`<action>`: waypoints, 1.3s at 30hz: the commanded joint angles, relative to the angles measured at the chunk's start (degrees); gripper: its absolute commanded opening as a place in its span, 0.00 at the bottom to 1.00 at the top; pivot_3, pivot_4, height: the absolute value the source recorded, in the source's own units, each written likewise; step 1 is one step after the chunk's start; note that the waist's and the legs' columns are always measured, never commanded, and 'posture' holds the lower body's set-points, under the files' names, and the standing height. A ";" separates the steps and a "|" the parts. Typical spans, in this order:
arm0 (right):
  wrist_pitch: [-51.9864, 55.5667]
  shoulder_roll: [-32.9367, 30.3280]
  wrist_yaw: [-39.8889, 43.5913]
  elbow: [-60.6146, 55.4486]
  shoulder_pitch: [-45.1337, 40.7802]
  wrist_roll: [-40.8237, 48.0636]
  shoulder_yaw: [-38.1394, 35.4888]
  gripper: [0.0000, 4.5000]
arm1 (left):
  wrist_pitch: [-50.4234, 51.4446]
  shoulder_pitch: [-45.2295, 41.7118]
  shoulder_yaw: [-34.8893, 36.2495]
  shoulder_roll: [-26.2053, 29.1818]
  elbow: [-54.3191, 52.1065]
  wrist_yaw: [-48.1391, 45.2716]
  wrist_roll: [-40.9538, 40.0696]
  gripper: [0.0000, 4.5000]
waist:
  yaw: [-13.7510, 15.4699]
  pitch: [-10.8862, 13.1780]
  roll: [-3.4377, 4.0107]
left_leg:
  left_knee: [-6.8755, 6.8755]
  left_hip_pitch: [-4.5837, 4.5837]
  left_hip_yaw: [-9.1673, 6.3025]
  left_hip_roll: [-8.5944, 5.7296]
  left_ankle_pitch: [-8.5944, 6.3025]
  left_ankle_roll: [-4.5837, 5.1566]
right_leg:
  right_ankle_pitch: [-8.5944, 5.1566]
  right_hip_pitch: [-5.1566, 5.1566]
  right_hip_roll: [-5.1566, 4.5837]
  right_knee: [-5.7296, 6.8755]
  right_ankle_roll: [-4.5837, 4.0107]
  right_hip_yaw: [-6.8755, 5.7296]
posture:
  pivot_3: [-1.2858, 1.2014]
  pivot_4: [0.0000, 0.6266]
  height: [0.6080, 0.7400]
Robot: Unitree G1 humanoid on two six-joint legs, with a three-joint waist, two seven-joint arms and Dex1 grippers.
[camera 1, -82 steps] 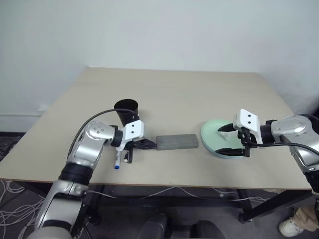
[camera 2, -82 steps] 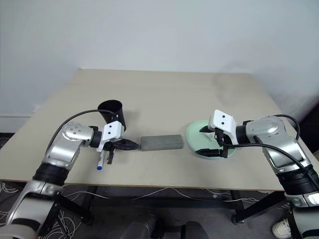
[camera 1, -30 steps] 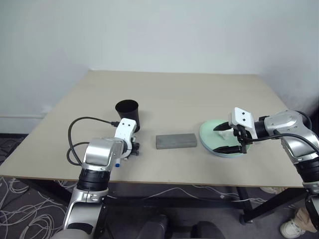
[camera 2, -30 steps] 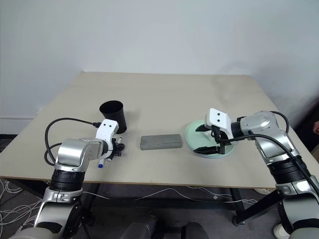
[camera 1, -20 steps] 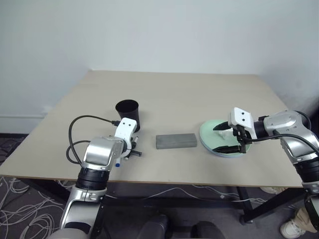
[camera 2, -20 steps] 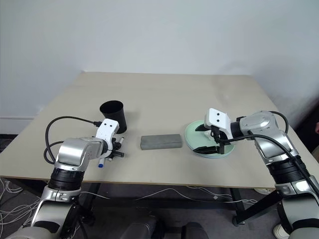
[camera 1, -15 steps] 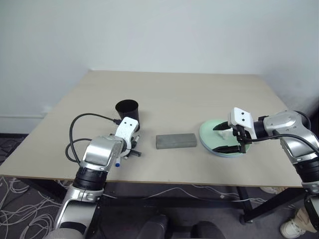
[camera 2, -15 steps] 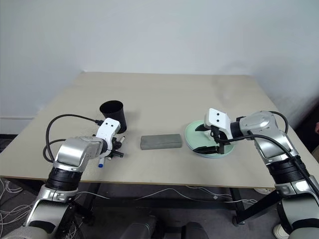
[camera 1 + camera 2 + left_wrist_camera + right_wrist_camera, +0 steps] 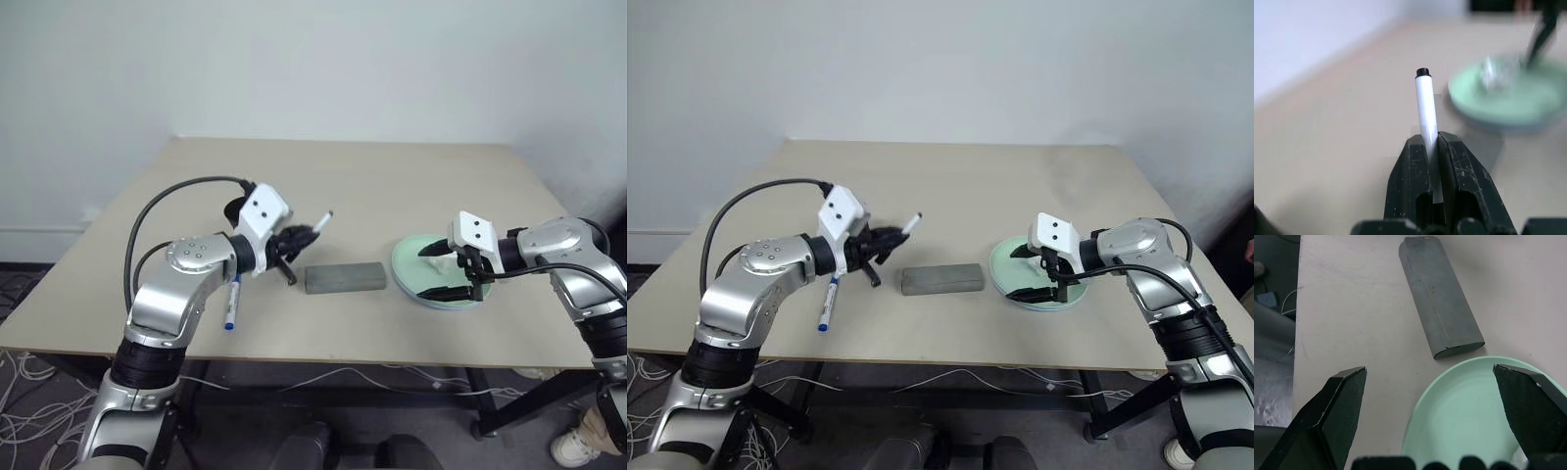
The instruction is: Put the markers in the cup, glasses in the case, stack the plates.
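A: Marker (image 9: 320,223) with the black cap is clenched in the left jaws (image 9: 294,238), raised off the counter (image 9: 392,176), long axis running level toward the right.

B: And the cup (image 9: 235,209)?

A: Just behind the left wrist, partly hidden, so the marker likely must swing back and tip upright.

B: Anything around it?

A: Blue marker (image 9: 233,303) lies below the arm; case (image 9: 346,278) beside. Right jaws (image 9: 450,271) stand released over the green plate (image 9: 426,277).

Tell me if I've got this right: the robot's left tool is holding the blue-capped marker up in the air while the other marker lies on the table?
Not quite. The left tool holds the black-capped marker, as the left wrist view shows. It is the blue-capped marker that lies on the table, seen in the left eye view.
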 commanded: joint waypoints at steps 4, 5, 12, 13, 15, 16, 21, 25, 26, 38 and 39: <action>-0.73 0.17 0.38 -0.85 -1.99 0.25 -1.28 1.00 | -15.74 -7.75 9.51 -4.40 15.71 13.27 3.46 0.02 | 0.00 0.00 -0.02 | 0.08 0.01 -0.06 0.00 0.02 -0.03 | 0.08 -0.01 0.00 0.00 -0.06 -0.07 | 0.52 0.00 0.76; -0.69 0.22 0.41 -0.89 -2.04 0.24 -1.25 1.00 | -19.21 -8.71 10.39 -5.04 18.76 15.75 4.62 0.02 | 0.01 0.00 -0.02 | 0.11 0.00 -0.06 0.00 0.02 -0.03 | 0.08 -0.01 0.01 0.01 -0.05 -0.07 | 0.52 0.00 0.76; -0.48 0.40 0.65 -0.93 -2.53 0.23 -1.16 1.00 | -33.91 -13.64 11.09 -6.35 35.21 20.81 8.19 0.02 | 0.16 0.00 -0.06 | 0.33 -0.07 -0.05 0.00 0.03 -0.02 | 0.32 -0.01 0.06 -0.02 -0.11 -0.02 | 0.52 0.00 0.76; -0.44 0.43 0.67 -0.95 -2.58 0.23 -1.16 1.00 | -35.07 -14.07 10.84 -6.45 36.82 20.85 8.51 0.02 | 0.16 -0.01 -0.06 | 0.34 -0.07 -0.04 -0.01 0.02 -0.01 | 0.32 -0.01 0.06 -0.02 -0.10 -0.01 | 0.52 0.00 0.76; -0.44 0.47 0.65 -0.97 -2.64 0.20 -1.14 1.00 | -37.04 -14.86 10.49 -6.68 39.81 21.18 9.14 0.02 | 0.15 -0.01 -0.08 | 0.35 -0.09 -0.03 -0.01 0.02 -0.01 | 0.32 -0.01 0.06 -0.03 -0.09 -0.01 | 0.52 0.00 0.76; -0.46 0.48 0.63 -0.98 -2.65 0.18 -1.14 1.00 | -37.77 -15.21 10.42 -6.88 41.15 21.42 9.33 0.02 | 0.16 -0.01 -0.08 | 0.35 -0.09 -0.03 -0.01 0.02 -0.01 | 0.32 -0.01 0.05 -0.04 -0.09 -0.01 | 0.52 0.00 0.76; -0.32 0.44 0.51 -1.30 -2.45 0.25 -1.26 1.00 | -39.38 -15.25 9.57 -7.34 45.22 20.35 10.11 0.02 | 0.08 -0.01 -0.09 | 0.35 -0.11 -0.05 -0.01 0.02 0.00 | 0.33 -0.01 0.04 -0.04 -0.08 -0.04 | 0.52 0.00 0.76; -0.02 0.41 0.44 -1.70 -2.32 0.36 -1.30 1.00 | -41.39 -14.67 8.71 -7.39 47.51 19.43 10.49 0.02 | 0.06 0.00 -0.09 | 0.35 -0.11 -0.08 -0.01 0.02 0.00 | 0.33 -0.01 0.04 -0.04 -0.07 -0.07 | 0.52 0.00 0.76; 0.02 0.45 0.43 -1.64 -2.38 0.35 -1.26 1.00 | -42.00 -14.48 8.48 -7.48 48.21 19.23 10.71 0.02 | 0.06 0.00 -0.09 | 0.35 -0.11 -0.08 -0.01 0.02 0.00 | 0.33 -0.01 0.04 -0.04 -0.07 -0.07 | 0.52 0.00 0.76; 0.51 0.56 -0.04 -1.11 -2.81 0.06 -1.28 1.00 | -43.61 -13.67 8.39 -7.35 49.87 19.38 11.76 0.07 | 0.06 0.00 -0.09 | 0.34 -0.12 -0.09 -0.01 0.01 0.00 | 0.34 -0.01 0.04 -0.04 -0.06 -0.09 | 0.52 0.00 0.76; 0.34 0.59 -0.12 -0.79 -2.98 -0.10 -1.24 1.00 | -43.46 -13.56 8.38 -7.32 49.76 19.26 11.74 0.14 | 0.06 0.00 -0.09 | 0.35 -0.12 -0.09 -0.01 0.01 0.00 | 0.34 -0.01 0.04 -0.04 -0.06 -0.09 | 0.52 0.00 0.76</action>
